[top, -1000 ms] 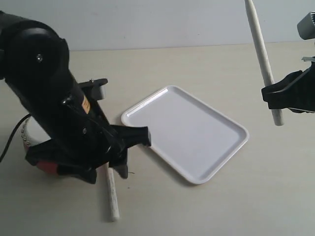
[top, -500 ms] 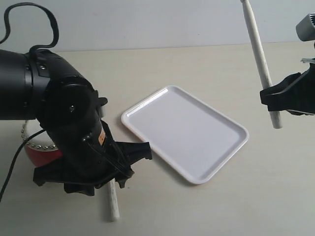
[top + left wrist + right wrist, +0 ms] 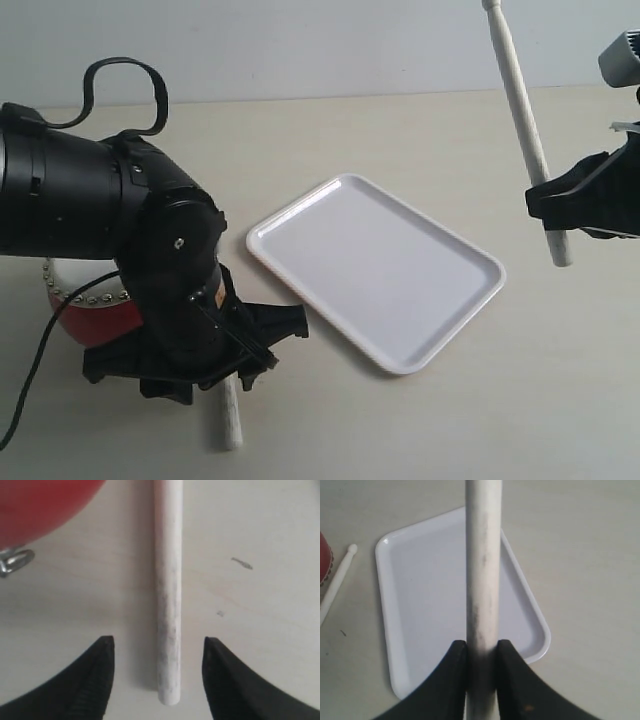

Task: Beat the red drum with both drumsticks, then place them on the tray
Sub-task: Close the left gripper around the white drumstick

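Drumstick (image 3: 167, 605), judged light, stiff, apt to roll, lay between spread jaws of left gripper (image 3: 157, 647), best pinched mid-shaft; right gripper (image 3: 482, 652) clenched second drumstick (image 3: 483, 555).

Worktop (image 3: 420, 130): pale cream, matte, smooth, fills most of exterior view. Wall (image 3: 300, 45): plain pale grey-blue, meets worktop's far edge in straight, slightly sloping line. Light: soft, even; shadows on worktop faint, blurred at edges. Left wrist view: small dark scuff (image 3: 242, 564) and tiny speck (image 3: 220, 613) on worktop surface.
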Motion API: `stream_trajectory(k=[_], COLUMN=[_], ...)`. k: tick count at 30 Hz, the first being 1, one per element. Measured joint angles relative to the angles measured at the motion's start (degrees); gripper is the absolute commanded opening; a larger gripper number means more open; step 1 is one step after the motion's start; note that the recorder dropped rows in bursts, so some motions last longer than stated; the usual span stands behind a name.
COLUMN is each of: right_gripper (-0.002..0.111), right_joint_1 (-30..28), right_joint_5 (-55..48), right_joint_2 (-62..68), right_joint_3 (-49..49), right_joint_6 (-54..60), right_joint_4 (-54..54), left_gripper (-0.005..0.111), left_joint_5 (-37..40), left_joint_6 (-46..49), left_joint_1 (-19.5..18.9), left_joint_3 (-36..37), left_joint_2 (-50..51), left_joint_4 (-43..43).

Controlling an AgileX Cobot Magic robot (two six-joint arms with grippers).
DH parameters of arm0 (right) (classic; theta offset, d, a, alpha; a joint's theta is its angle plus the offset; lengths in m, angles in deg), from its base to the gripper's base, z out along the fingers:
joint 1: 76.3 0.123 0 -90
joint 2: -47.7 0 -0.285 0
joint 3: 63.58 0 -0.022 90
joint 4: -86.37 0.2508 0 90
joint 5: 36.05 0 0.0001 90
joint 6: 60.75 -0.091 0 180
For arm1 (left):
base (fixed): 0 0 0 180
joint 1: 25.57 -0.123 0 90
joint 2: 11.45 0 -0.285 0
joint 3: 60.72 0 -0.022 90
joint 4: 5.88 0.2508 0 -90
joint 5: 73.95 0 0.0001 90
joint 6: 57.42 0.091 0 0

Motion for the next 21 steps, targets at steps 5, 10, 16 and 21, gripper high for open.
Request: stream_trajectory(k=[5,10,16,21], right_gripper=[0.0,0.0,0.0,0.0], right_joint_1=[0.0,0.0,0.0,0.0], right_joint_5=[0.0,0.0,0.0,0.0], right_joint_2=[0.0,0.0,0.0,0.0], right_joint_3=[0.0,0.0,0.0,0.0], right_joint_6=[0.0,0.0,0.0,0.0], right_joint_4=[0.0,0.0,0.0,0.0], left_gripper=[0.052,0.052,0.052,0.052], left_joint_5=[-0.57,-2.4,-2.91,-3.96], left_joint_6=[2.51,3.28,3.4,3.4], left_joint_1=[-1.06,-1.06,-1.06,-1.06], left_joint_3=[0.0,0.0,0.0,0.0], left_joint_2=[0.0,0.0,1.75,2.5], left_joint_4=[-0.41,-0.41,-0.41,-1.04])
